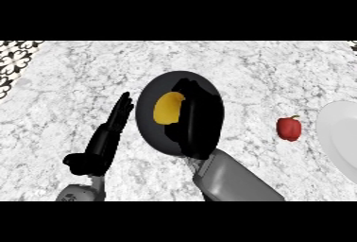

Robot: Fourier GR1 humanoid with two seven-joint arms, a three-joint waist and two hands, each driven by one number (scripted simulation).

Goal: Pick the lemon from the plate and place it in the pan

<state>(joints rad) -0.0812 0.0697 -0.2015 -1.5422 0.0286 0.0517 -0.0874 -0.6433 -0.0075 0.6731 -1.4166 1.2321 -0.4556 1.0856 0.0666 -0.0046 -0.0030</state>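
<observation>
Forearms come in from the lower edge, and the left hand (105, 137) is the nearer one: it stands beside the pan, just to its left, with fingers straight and pointing up, holding nothing. It only rests there.

Further in, the right hand (195, 120) lies over the pan (148, 118), dark against the dark metal. Its outline is hard to separate from the pan, so I cannot tell if its fingers are curled or spread. The lemon (167, 108) is already inside the pan, just at the left side of this hand and touching or almost touching it. Whether the hand has hold of it or has let it go is not visible.

About handling, I judge the lemon light, hard enough not to be crushed, and a little smooth, so it may roll on the flat bottom when set free. The best hold would be across its short middle, thumb against fingers.

To the right on the counter (83, 71), well apart from the pan, lies a red pepper (289, 128). Beyond it, at the right edge, is the white plate (338, 137), with no lemon on it.
</observation>
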